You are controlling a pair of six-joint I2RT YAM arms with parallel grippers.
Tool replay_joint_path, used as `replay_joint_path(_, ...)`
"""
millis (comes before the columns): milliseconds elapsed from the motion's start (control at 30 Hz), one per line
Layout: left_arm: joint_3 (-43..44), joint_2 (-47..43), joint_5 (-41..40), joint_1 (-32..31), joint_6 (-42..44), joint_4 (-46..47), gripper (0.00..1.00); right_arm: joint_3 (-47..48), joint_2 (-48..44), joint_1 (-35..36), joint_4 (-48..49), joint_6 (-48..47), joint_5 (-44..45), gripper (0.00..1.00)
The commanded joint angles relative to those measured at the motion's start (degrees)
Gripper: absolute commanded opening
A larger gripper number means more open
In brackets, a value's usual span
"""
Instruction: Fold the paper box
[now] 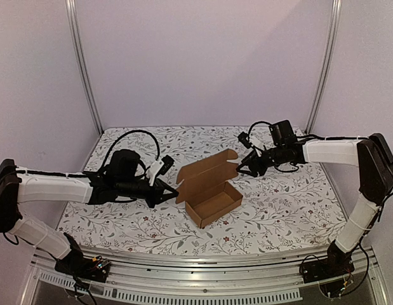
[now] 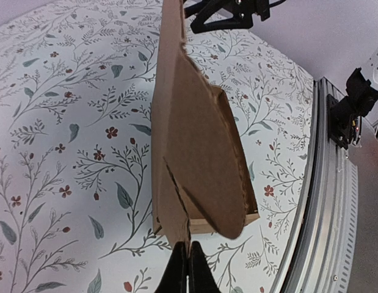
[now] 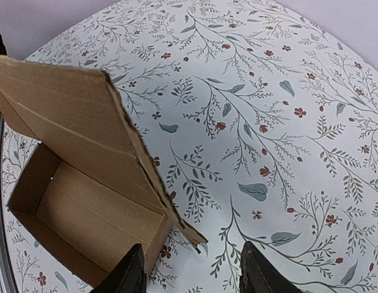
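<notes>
Soft, even light casts faint shadows; both wrist views curve at their edges, slightly grainy.

Both arms reach inward, low. Left gripper (image 2: 187, 268) pinches the box (image 2: 195, 140); right gripper (image 3: 195, 274) has its 2 fingers spread.

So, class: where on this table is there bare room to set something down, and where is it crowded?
Free: the far strip of table behind the paper box; the near strip between box and front rail. Crowded: the middle, where left tool and right tool flank the box.
</notes>
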Motion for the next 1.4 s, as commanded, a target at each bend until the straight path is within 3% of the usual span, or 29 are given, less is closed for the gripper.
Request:
replay_joint_path(0,0.72,0.18,0.14,-0.92,0.87,-1.44,0.0,2.63,1.89,-0.32,0.82,-0.61,-2.9,0.5)
replay_joint_path(100,0.82,0.17,0.07,-0.95,0.98,-1.63,0.0,2.99,2.66,-0.35,0.98,-0.24,-3.48,0.48)
replay_joint_path(300,0.97,0.25,-0.23,-1.01,0.93,-1.79,0.0,3.57,3.54,-0.33,1.06,0.37,-5.11,0.33)
replay_joint_path(533,1.32,0.89,-0.28,-1.17,0.75,-1.77,0.0,3.29,3.91,-0.31,1.14,0.54,-6.03,0.22)
replay_joint_path(767,1.71,1.22,-2.23,-1.27,0.11,-1.89,0.0,1.95,2.85,0.25,1.11,0.58,-6.3,0.0)
replay_joint_path(1033,3.68,1.8,-10.5,-1.36,-3.33,-4.28,0.0,-2.34,-1.26,2.62,2.18,1.6,-1.55,0.0)
replay_joint_path(1367,5.31,0.56,-20.15,-3.4,-10.84,-6.27,0.0,-12.46,-11.9,13.22,9.26,9.77,21.3,0.0)
